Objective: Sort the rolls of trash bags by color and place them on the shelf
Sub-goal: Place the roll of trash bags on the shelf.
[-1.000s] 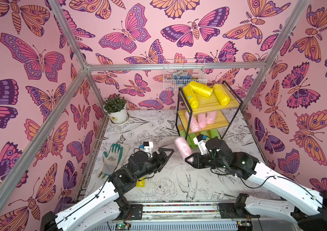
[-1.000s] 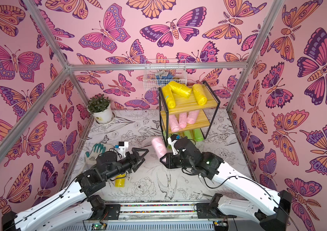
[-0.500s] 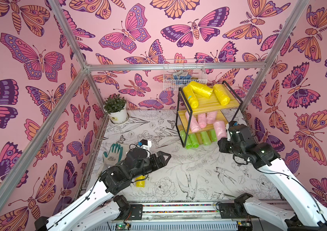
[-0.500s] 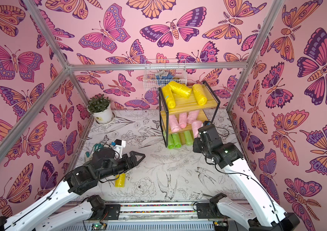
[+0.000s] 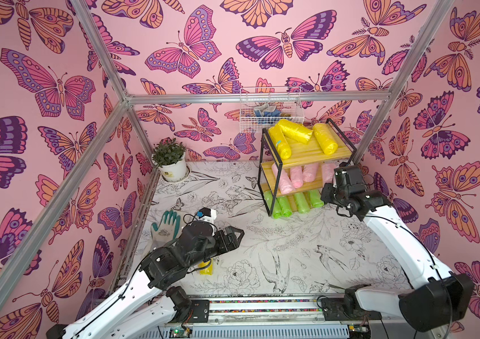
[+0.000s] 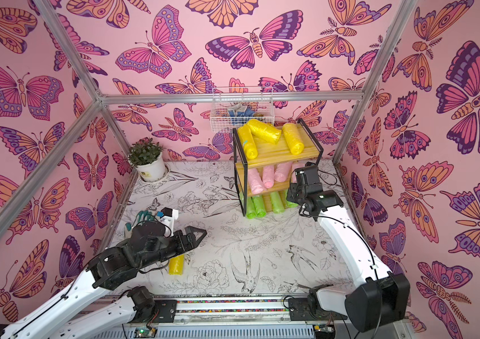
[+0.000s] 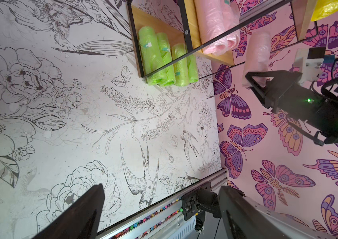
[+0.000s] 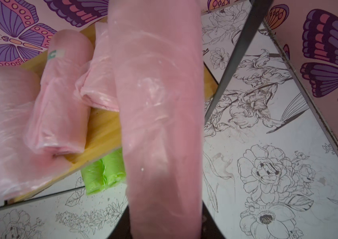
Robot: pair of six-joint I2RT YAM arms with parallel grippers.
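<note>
1. Checking the right gripper (image 7: 252, 81) first, I find its jaws pinching a held pink roll (image 8: 159, 124) near one end, with the rest of the roll reaching forward.
2. The roll is at the right end of the middle board of the shelf (image 5: 306, 149). It is just beside three shelved pink rolls (image 5: 294, 177). I cannot tell whether it touches the board.
3. On the top board I count three yellow rolls (image 5: 294, 130), one of them lying tilted across another.
4. On the bottom board I count four green rolls (image 7: 164, 60), side by side.
5. The left gripper (image 5: 237, 234) has its jaws spread wide with nothing between them. It hovers over the table (image 5: 291, 258).
6. A lone yellow roll (image 6: 176, 264) lies on the table under the left wrist. It is well apart from the shelf.
</note>
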